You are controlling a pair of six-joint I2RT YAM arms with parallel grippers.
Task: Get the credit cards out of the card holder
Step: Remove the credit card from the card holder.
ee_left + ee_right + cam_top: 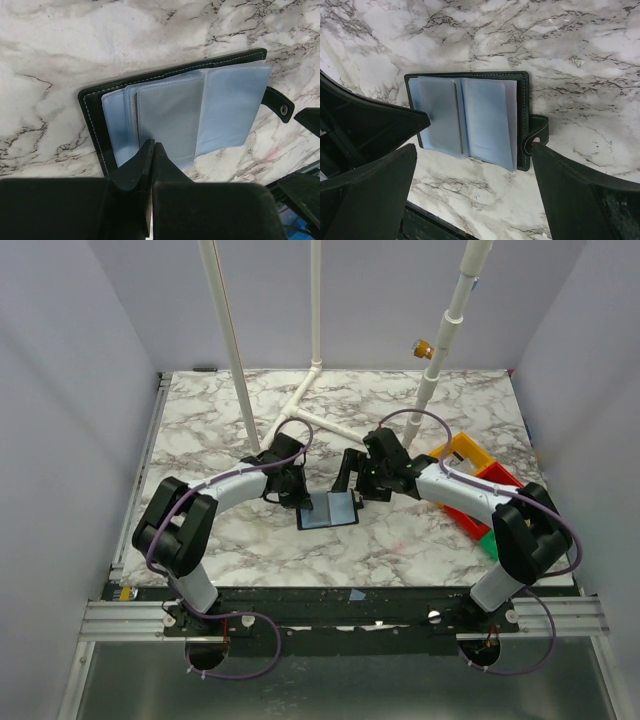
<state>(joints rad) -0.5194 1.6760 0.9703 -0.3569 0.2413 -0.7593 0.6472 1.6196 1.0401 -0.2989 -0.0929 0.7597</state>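
Observation:
The card holder [329,511] lies open on the marble table between both arms. Its black cover [93,120] frames pale blue sleeves [230,105], and the snap tab [278,103] sticks out to one side. A greyer, card-sized leaf [170,120] lies on top; I cannot tell the credit cards from the sleeves. My left gripper [152,146] is shut, its tips over the near edge of that leaf, with nothing visible between them. My right gripper [474,147] is open and straddles the holder [470,120], one fingertip [540,152] at the snap tab.
Yellow [467,453], red [500,478] and green [489,545] bins stand at the table's right edge behind the right arm. A white pipe frame [298,406] rises from the far half of the table. The table's front edge [435,222] runs well clear of the holder.

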